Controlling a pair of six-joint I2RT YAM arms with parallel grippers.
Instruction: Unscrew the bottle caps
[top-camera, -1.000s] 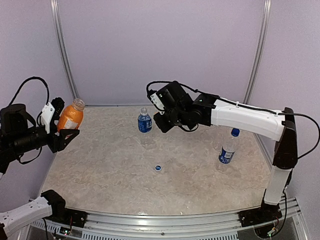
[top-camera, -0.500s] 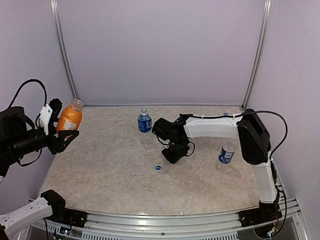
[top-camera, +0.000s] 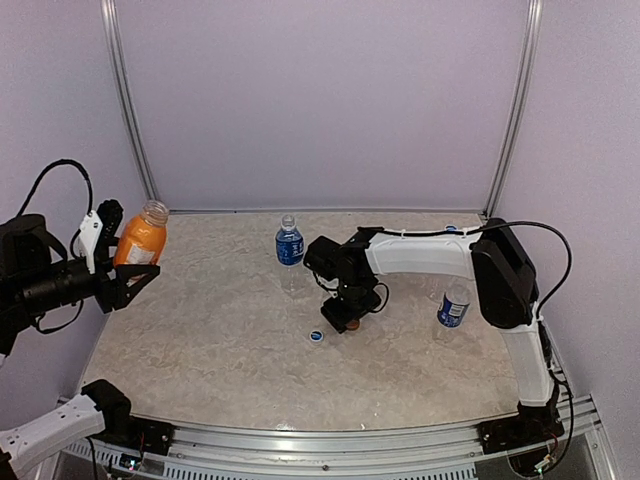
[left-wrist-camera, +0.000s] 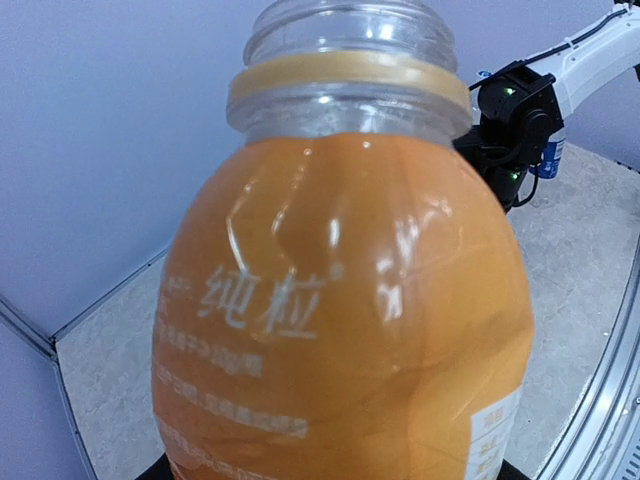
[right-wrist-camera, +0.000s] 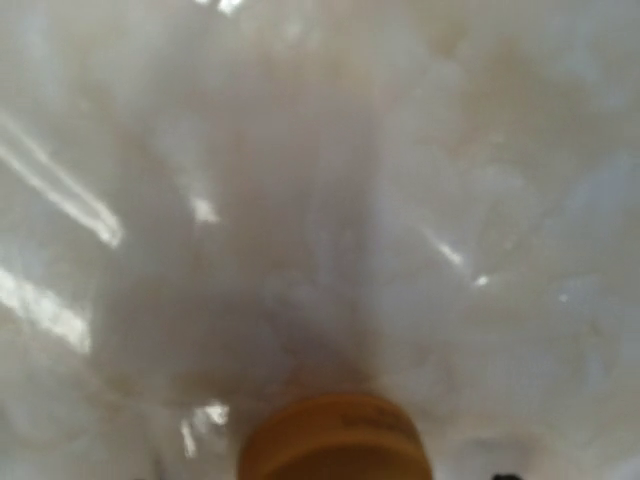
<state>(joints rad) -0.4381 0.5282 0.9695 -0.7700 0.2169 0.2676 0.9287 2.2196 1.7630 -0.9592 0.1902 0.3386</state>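
Aloft, left claw (top-camera: 124, 252) gripping orange bottle (top-camera: 141, 238), right claw (top-camera: 345, 320) down.

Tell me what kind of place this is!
Probably a robot test booth, not a home. A left arm and a right arm are fixed at the near edge of a table, and plain walls with metal rails close it in.

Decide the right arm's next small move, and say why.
Probably finish opening the right gripper and leave the orange cap on the table. The cap is already down at the table, near a blue cap, and the orange bottle in the left gripper has a bare mouth. The right fingers are opening and no longer grip the cap.
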